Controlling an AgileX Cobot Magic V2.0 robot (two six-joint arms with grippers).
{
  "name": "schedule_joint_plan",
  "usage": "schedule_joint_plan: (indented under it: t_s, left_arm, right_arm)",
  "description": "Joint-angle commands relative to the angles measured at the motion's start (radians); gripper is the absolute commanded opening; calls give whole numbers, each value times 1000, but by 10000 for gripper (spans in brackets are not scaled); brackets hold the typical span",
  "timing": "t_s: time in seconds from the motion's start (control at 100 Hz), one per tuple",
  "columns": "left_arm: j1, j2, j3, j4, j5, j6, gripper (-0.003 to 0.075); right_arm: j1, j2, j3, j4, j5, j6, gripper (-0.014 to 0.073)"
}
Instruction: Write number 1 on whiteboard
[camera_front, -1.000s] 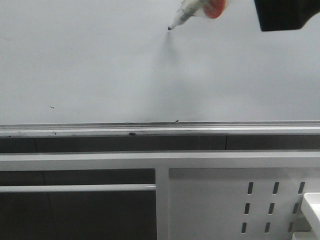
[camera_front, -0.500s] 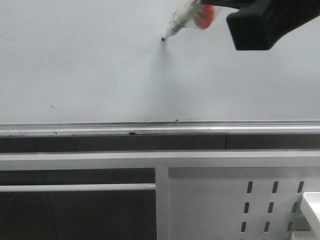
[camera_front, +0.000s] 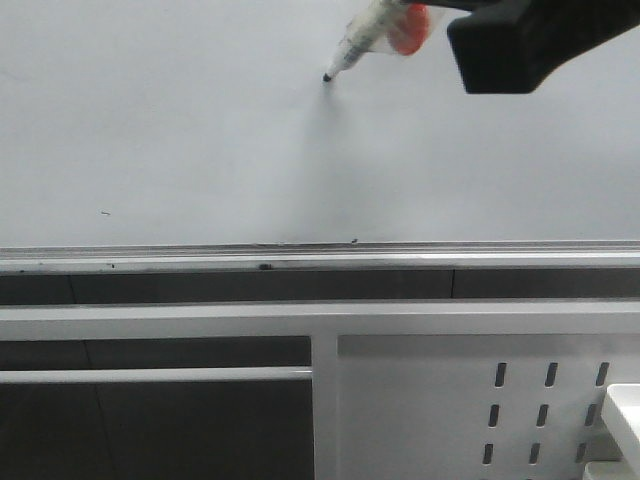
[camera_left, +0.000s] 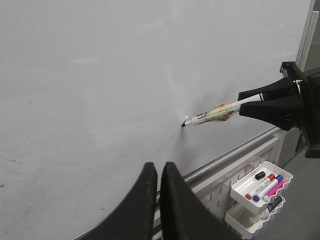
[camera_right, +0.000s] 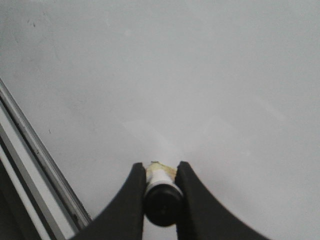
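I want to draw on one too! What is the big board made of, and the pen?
The whiteboard looks like smooth, glossy coated board: pale grey-white, with soft reflections. The strip along its lower edge looks like silvery metal. The marker looks like white plastic with a dark tip, held in the right gripper. The exact materials cannot be told from here.

A lab or office: wall whiteboard (camera_front: 180, 130), slotted metal panel (camera_front: 440, 400), marker trays (camera_left: 260, 187).

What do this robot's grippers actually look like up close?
Both are matte black. The left gripper has two smooth fingers curving up and tapering to narrow tips. The right gripper has the same curved black fingers; seen from the side it is a blocky, wedge-shaped body. No cables or markings show.
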Motion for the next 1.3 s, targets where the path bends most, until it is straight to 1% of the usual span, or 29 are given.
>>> schedule_joint_plan:
  t_s: [0.0, 0.15, 0.41, 0.58, 0.94, 0.99, 1.04, 1.09, 1.14, 1.19, 1.29]
  left_arm:
    - [-1, 12, -24, 23, -60, -9, -20]
    - [-1, 12, -24, 23, -60, -9, -20]
    - [-1, 12, -24, 23, -60, -9, -20]
    - [-1, 12, -24, 23, -60, -9, -20]
    - [-1, 12, -24, 23, -60, -9, -20]
    - [-1, 12, -24, 23, -60, -9, -20]
    - [-1, 12, -24, 23, -60, -9, -20]
    - [-1, 12, -24, 20, -60, -9, -20]
    - [-1, 12, -24, 15, -60, -9, -20]
    - [-1, 12, -24, 4, -62, -9, -20]
    - [-3, 12, -24, -39, -66, 0, -19]
  right_arm:
    - [-16, -8, -34, 39, -180, -15, -71]
    - [-16, 28, -34, 107, -163, -15, -71]
    - [-16, 197, -34, 206, -159, -10, -71]
    - [-16, 247, -34, 206, -153, 23, -71]
    - [-10, 241, -44, 189, -149, 29, -72]
    - [9, 216, -54, 187, -126, 29, -78]
    - [38, 177, -67, 187, -70, 29, -78]
    - [75, 127, -80, 187, 8, 29, -77]
    - [115, 71, -90, 189, 115, 29, -77]
    - [154, 21, -98, 218, 190, 29, -76]
    - [204, -67, -99, 260, 257, 29, -76]
